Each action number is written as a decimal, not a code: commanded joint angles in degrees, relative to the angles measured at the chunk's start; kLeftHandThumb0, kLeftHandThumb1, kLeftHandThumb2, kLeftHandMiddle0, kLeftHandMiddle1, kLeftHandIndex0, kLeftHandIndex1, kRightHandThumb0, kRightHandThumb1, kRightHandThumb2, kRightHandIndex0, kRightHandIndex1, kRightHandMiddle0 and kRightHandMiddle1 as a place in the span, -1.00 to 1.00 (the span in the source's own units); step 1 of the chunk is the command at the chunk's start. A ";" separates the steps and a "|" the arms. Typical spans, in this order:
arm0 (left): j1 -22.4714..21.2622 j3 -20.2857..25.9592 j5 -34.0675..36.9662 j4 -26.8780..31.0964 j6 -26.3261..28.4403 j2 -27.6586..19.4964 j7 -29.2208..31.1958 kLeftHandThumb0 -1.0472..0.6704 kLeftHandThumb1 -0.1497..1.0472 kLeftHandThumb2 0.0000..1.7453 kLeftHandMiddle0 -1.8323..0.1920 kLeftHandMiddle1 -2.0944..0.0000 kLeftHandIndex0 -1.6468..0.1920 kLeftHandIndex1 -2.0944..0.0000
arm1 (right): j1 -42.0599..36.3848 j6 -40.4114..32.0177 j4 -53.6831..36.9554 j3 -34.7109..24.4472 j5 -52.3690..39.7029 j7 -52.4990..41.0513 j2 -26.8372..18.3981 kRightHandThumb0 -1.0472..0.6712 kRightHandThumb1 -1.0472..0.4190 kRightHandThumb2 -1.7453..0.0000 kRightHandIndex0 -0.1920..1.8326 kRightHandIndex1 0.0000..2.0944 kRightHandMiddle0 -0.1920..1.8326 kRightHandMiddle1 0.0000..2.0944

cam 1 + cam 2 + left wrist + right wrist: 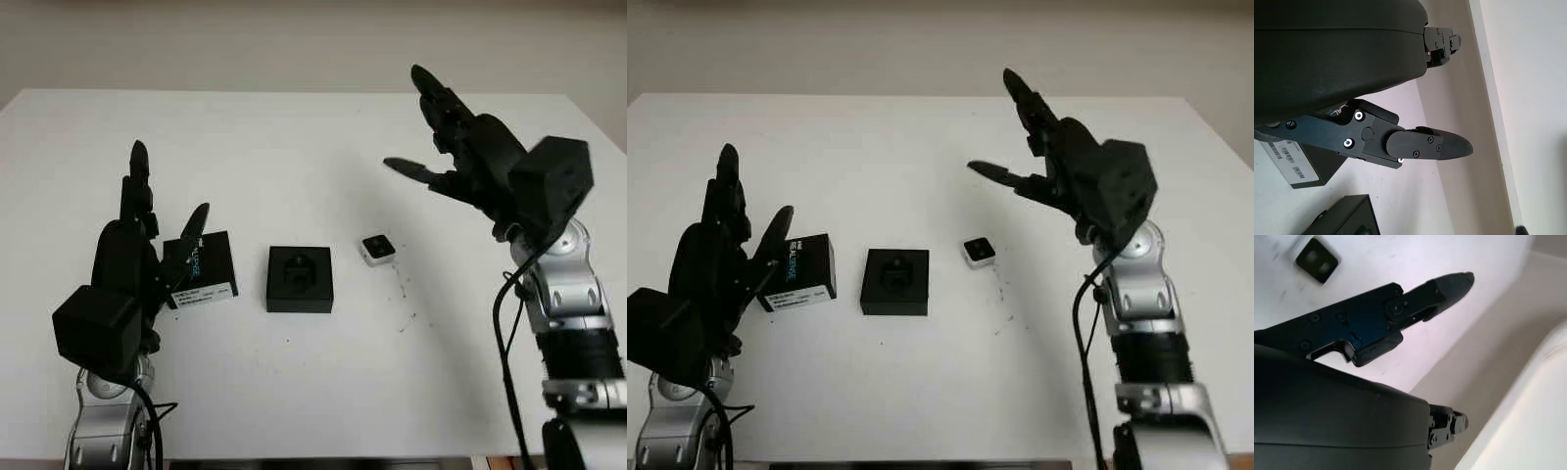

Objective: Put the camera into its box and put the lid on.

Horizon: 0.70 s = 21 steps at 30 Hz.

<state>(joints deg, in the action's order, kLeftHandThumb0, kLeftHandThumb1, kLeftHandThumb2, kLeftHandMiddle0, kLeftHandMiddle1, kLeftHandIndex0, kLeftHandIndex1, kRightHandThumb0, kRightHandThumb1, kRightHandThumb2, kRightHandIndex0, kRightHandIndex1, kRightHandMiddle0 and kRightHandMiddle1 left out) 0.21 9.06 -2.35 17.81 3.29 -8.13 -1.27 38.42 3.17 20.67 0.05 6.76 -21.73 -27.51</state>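
Black: one box (299, 279), one lid (203, 269)

Flat black square box lid (202, 269), left of frame centre: white barcode sticker along near edge, print too small to read; bluish brand lettering on top face reads "REALSENSE". No other readable text.

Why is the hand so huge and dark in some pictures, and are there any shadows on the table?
In the left wrist view the left hand sits right against the lens, so it looms dark. In the right wrist view the right hand does the same. In the left eye view the light is soft; the box casts hardly any shadow on the table.
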 commanded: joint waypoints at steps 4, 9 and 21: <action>-0.32 0.31 -0.28 0.61 0.11 -0.41 -0.07 -0.39 1.00 -0.67 0.92 0.94 0.89 0.95 | 4.68 6.18 7.75 4.04 7.38 1.38 -3.69 -0.54 -0.71 0.95 -0.69 -0.87 -0.58 -0.84; -0.62 0.47 -0.24 0.23 -0.33 -1.04 0.28 -0.40 1.00 -0.66 0.92 0.95 0.90 0.95 | 7.70 14.51 14.81 7.42 12.94 1.23 -7.35 -0.49 -0.72 0.94 -0.69 -0.89 -0.56 -0.87; -0.77 0.33 0.07 0.12 0.57 -1.14 0.55 -0.38 1.00 -0.67 0.92 0.95 0.89 0.95 | 5.50 15.41 9.51 13.40 22.56 -1.65 -10.89 -0.51 -0.63 0.95 -0.63 -0.91 -0.51 -0.91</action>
<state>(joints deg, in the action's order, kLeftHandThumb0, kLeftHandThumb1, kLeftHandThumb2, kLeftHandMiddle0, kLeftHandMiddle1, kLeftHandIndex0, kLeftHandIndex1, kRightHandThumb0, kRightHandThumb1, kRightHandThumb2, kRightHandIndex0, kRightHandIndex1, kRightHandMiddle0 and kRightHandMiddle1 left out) 0.11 9.17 -2.30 17.82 3.72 -8.86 -0.88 44.64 18.81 31.52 13.12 29.08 -22.95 -37.02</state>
